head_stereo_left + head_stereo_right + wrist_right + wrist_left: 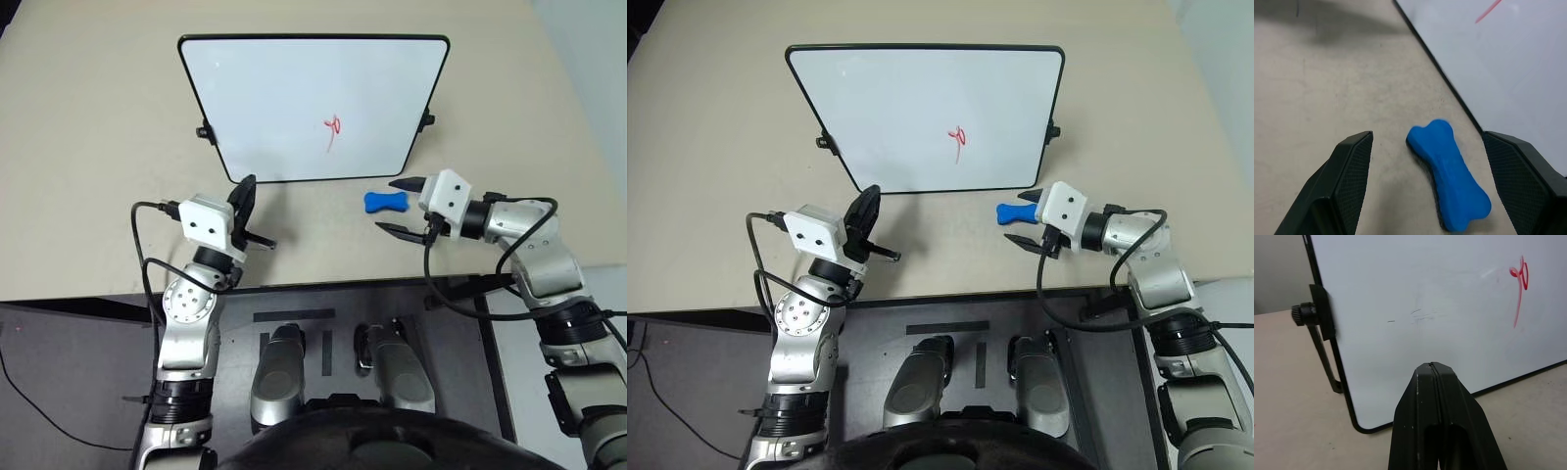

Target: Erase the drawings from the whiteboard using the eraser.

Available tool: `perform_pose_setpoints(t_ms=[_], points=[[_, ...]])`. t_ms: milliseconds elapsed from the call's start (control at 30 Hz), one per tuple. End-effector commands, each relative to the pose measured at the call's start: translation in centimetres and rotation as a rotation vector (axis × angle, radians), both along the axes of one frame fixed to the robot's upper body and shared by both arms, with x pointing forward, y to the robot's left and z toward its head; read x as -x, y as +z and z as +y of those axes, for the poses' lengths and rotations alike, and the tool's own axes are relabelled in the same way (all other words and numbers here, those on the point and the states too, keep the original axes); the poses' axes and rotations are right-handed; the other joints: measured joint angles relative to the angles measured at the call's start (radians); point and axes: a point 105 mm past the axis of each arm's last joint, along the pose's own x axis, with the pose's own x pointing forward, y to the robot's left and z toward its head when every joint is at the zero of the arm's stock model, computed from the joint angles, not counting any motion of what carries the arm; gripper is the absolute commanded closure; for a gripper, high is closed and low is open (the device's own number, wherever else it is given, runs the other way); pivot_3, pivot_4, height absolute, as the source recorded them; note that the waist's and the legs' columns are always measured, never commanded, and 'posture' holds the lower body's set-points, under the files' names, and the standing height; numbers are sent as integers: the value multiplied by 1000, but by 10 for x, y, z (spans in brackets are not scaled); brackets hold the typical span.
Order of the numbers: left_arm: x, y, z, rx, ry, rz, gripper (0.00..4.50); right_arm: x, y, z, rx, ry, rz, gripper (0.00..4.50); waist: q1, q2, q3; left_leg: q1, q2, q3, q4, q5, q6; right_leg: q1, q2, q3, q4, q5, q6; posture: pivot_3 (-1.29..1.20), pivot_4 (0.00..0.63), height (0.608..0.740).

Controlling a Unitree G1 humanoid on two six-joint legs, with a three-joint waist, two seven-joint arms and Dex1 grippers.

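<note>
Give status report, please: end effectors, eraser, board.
Right end effector open, astride eraser, not gripping. Left end effector shut, idle near whiteboard. Red drawings not erased. Nothing in the way.

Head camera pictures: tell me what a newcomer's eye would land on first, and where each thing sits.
The large whiteboard stands tilted on the beige table, with a small red scribble toward its right side. Just off the board's near right corner lies a bright blue eraser. The right gripper stands open right beside it, while the left gripper sits shut near the board's near left corner.
</note>
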Motion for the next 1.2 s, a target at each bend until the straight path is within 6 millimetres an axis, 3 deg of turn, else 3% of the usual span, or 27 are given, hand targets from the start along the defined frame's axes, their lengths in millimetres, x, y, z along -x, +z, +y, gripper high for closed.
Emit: perform_pose_setpoints(t_ms=[33, 500, 633, 900, 1200], points=[[0, 8, -4, -2, -3, -45, 4500, -7, 7, 2, 12, 24, -40, 723, -1, 0, 0, 0, 0, 0, 0, 0, 0, 0, 0, 0, 0, 0, 0, 0, 150, 740], [2, 7, -6, 4, 9, -51, 4500, -18, 0, 3, 18, 40, -19, 723, 0, 0, 0, 0, 0, 0, 0, 0, 0, 0, 0, 0, 0, 1, -1, 0, 150, 740], [1, 7, -6, 2, 9, -52, 4500, -18, -6, 4, 33, 45, -9, 1608, 0, 0, 0, 0, 0, 0, 0, 0, 0, 0, -1, 0, 0, 1, -1, 0, 150, 740], [-1, 8, -7, -2, 2, -57, 4500, -20, -12, 4, 45, 37, -1, 4437, -1, 0, 0, 1, 1, 0, 0, 0, 0, 0, 0, 0, 0, 1, -2, 0, 150, 740], [-3, 9, -9, -1, -3, -60, 4500, -19, -11, 2, 58, 39, -29, 4477, -1, 0, 0, 1, 1, 0, 0, 0, 0, 0, -1, 0, 1, 2, -3, 0, 150, 740]])
